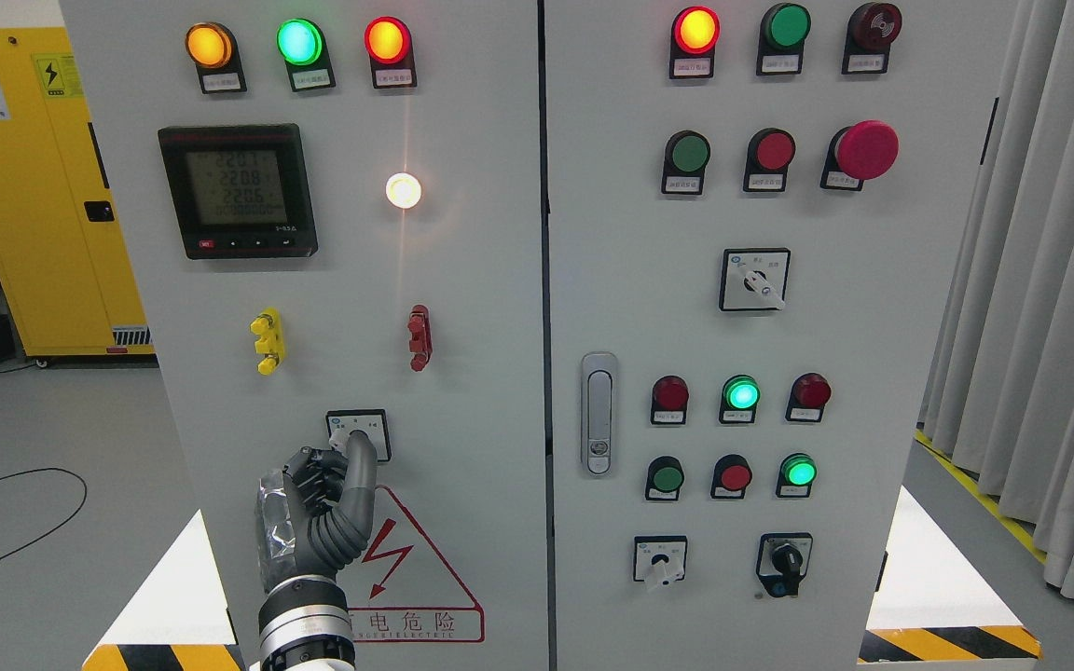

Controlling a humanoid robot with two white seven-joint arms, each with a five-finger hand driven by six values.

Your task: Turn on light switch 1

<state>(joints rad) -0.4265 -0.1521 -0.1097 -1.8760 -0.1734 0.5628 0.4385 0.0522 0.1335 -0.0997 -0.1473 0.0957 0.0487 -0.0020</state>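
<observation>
My left hand is up against the left door of the grey control cabinet, its arm coming in at the bottom edge left of the middle. Light switch 1, as I take it, is the small rotary selector on its white plate low on that door, just above the red warning triangle and below the yellow handle and the red handle. My hand is narrow: the other fingers are curled in toward the palm and 1 finger is stretched straight up, its tip resting on the knob of the switch. I hold nothing. My right hand is out of sight. Higher on the same door a round white lamp is glowing brightly, and I cannot tell from here whether that lamp belongs to this switch, so I cannot say whether the switch has turned over. I judge I am in the contact step, fingertip on the knob, with the turn itself either in hand or just completed. The next move calls for a short sideways push from the fingertip, keeping it pressed on the knob so it does not slip off onto the plate, then a clean pull back from the door without brushing the handles above.
</observation>
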